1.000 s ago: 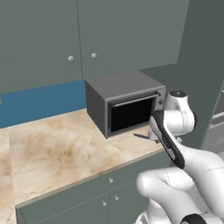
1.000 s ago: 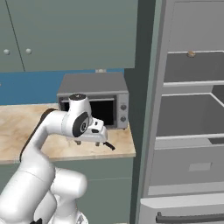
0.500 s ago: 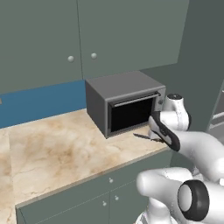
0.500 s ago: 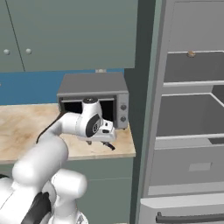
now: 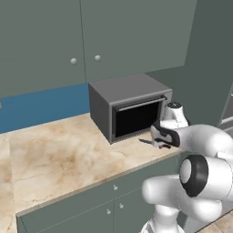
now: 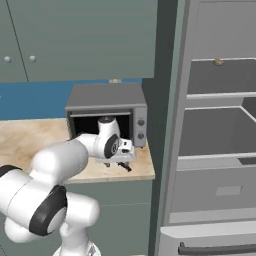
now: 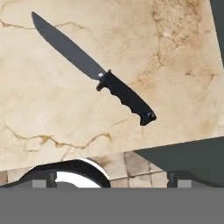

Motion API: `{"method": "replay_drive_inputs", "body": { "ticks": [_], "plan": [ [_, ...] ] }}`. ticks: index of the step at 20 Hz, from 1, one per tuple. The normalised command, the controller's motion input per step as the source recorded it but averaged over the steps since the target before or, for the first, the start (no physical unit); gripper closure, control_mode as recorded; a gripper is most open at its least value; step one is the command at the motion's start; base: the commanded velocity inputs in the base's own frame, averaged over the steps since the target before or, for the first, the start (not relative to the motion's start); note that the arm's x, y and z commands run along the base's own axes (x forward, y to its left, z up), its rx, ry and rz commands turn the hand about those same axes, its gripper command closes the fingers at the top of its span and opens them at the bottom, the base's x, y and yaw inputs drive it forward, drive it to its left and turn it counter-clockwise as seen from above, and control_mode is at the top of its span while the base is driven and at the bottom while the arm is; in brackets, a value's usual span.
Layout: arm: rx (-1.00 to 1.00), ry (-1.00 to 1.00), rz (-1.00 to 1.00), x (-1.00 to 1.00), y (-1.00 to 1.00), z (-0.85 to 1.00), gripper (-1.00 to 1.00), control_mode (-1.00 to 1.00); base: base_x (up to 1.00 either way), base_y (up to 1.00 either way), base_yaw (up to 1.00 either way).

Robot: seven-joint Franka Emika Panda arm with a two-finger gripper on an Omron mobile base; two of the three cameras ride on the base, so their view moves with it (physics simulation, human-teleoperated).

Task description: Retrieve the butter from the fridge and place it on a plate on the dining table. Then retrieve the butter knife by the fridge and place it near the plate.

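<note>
The butter knife (image 7: 103, 78), with a black handle and a dark blade, lies flat on the marbled worktop near its edge, in front of the toaster oven. It also shows as a thin dark sliver (image 5: 146, 141) (image 6: 124, 167) just below my hand. My gripper (image 7: 111, 178) (image 5: 160, 142) (image 6: 119, 160) hovers over the knife, open, with nothing between its fingers and not touching it. The fridge (image 6: 178, 105) stands open at the right, its grey shelves bare but for a small tan item. The butter, the plate and the dining table are out of view.
A grey toaster oven (image 5: 127, 107) (image 6: 107, 107) stands right behind my hand. The worktop (image 5: 59, 159) ends just past the knife, with floor tiles below. Grey-green cabinets hang above. A small tan item (image 6: 218, 62) sits on the fridge's upper shelf.
The arm has moved, its elbow now higher in the view of the base cameras. The hand has stayed above the knife, jaws still open. The knife has not moved.
</note>
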Motion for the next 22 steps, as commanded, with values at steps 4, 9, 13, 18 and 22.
{"method": "replay_drive_inputs", "body": {
  "ticks": [4,9,13,18,22],
  "plan": [
    [-0.01,-0.01,0.12,0.38,-0.07,-0.32,-1.00,-1.00,0.00,0.00,0.00],
    [0.00,-0.01,0.06,0.42,-0.03,-0.14,-1.00,-1.00,0.00,0.00,0.00],
    [0.00,0.00,0.05,0.30,0.00,-0.13,-1.00,-1.00,0.00,0.00,0.00],
    [0.00,0.00,0.07,0.11,-0.02,-0.29,-1.00,-1.00,0.00,0.00,0.00],
    [0.00,0.00,0.06,0.08,0.00,-0.28,-1.00,-1.00,0.00,0.00,0.00]
  ]
}}
